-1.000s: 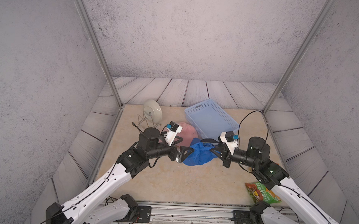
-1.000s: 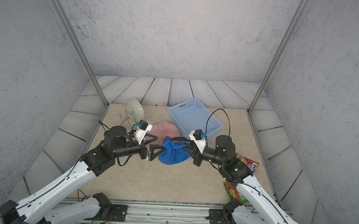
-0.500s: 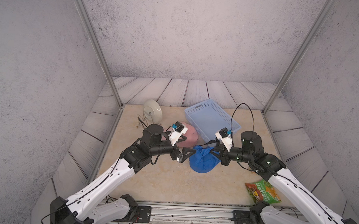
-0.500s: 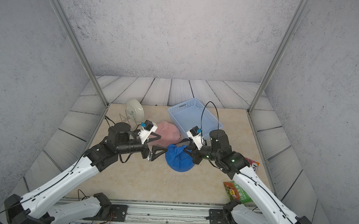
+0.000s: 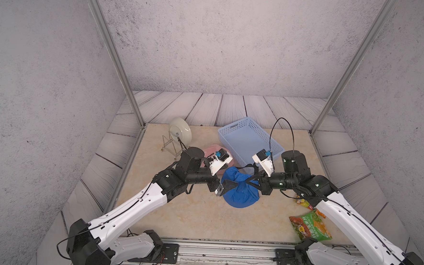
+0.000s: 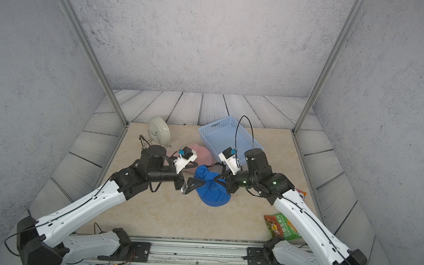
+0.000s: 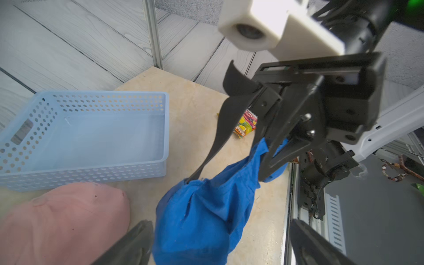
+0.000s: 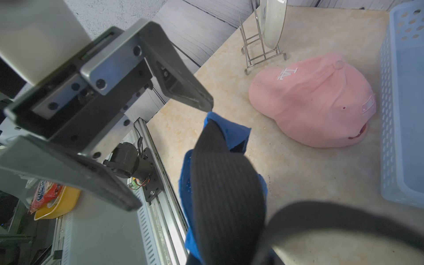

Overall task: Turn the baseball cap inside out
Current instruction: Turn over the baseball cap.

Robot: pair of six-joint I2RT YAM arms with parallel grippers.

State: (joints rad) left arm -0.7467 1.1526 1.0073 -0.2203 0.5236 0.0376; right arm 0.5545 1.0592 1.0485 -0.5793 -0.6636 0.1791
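The blue cap [image 5: 240, 192] hangs bunched over the middle of the bench [image 5: 177, 211]. It is pinched near its upper edge by the right hand [image 5: 247, 176], whose jaws are closed on the cloth. The crown sags below the grip in loose folds, and whether its lowest part rests on the bench cannot be told. The left hand [image 5: 228, 176] faces it from the opposite side with jaws spread wide and grips nothing. In the left wrist view the cap sits between its two fingers [image 7: 133, 243]. In the right wrist view one fingertip is just beside the cap's top edge, but whether they touch is unclear. Just behind the two hands a pink cap [image 8: 316, 101] lies crown up on the bench, with white letters stitched on its front. It lies close beside a pale blue perforated basket [image 7: 80, 174], which stands at an angle toward the back of the bench. On the pink cap's other side a pale plate [image 5: 180, 131] stands on edge in a wire rack [image 5: 168, 145]. A green snack bag [image 5: 309, 228] lies flat near the front right of the bench, beside the right arm. A small red and yellow packet [image 7: 245, 125] lies a little farther back, largely hidden under that arm in both top views.
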